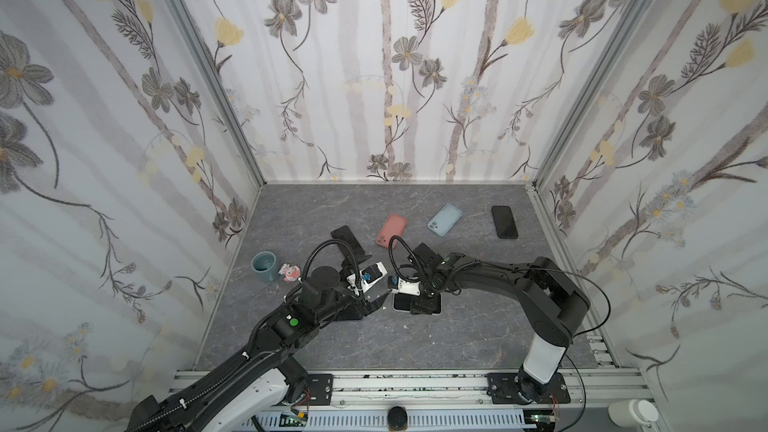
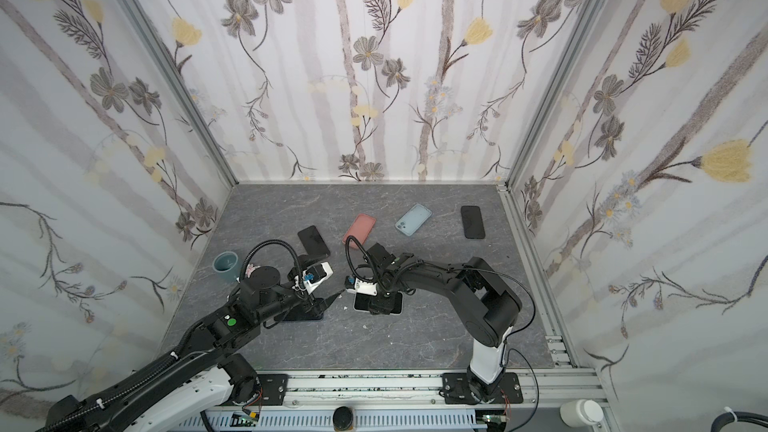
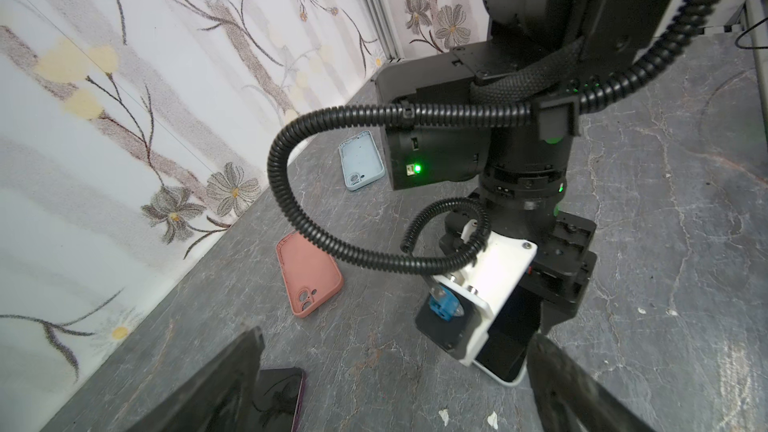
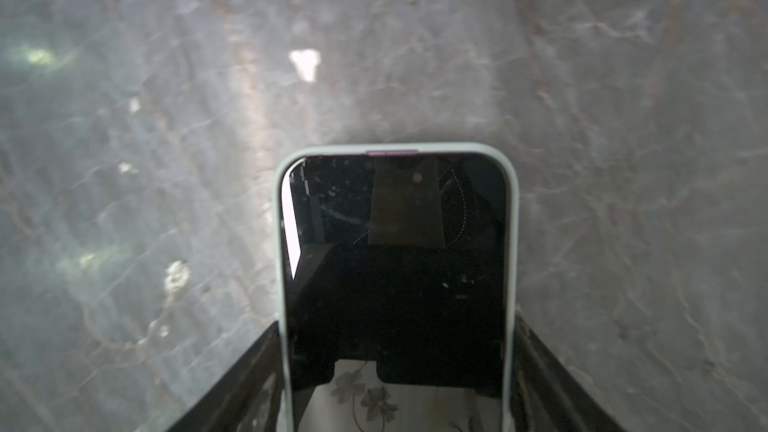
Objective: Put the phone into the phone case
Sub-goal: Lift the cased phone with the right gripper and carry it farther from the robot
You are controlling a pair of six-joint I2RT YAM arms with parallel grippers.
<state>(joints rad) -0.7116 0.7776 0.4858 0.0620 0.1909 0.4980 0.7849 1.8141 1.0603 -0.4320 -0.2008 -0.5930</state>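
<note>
— Grey marbled tabletop point(image 1: 415, 347) is spreading out under us, and flowered walls point(image 1: 374, 76) are closing it in on three sides. How far are we getting?

— We are judging it nearly done. The phone point(image 4: 395, 276) is lying screen-up inside the pale phone case point(image 4: 512, 243), directly beneath our right gripper point(image 4: 397, 336). At the end we are seeing, the rim is wrapping both corners, though a purple sliver is showing along that edge.

— Are we gripping it?

— Our right fingers point(image 4: 249, 367) are flanking the case's long sides, right against them. Whether they are squeezing, we cannot tell. The end under the wrist is hiding from us, so pressing it home may be what is remaining.

— And our left gripper point(image 1: 376, 303)?

— It is hanging wide open and empty, just beside the right one, over another dark phone point(image 3: 282, 396). Beyond both grippers, a pink case point(image 1: 392, 229) and a blue case point(image 1: 444, 219) are lying apart.
</note>
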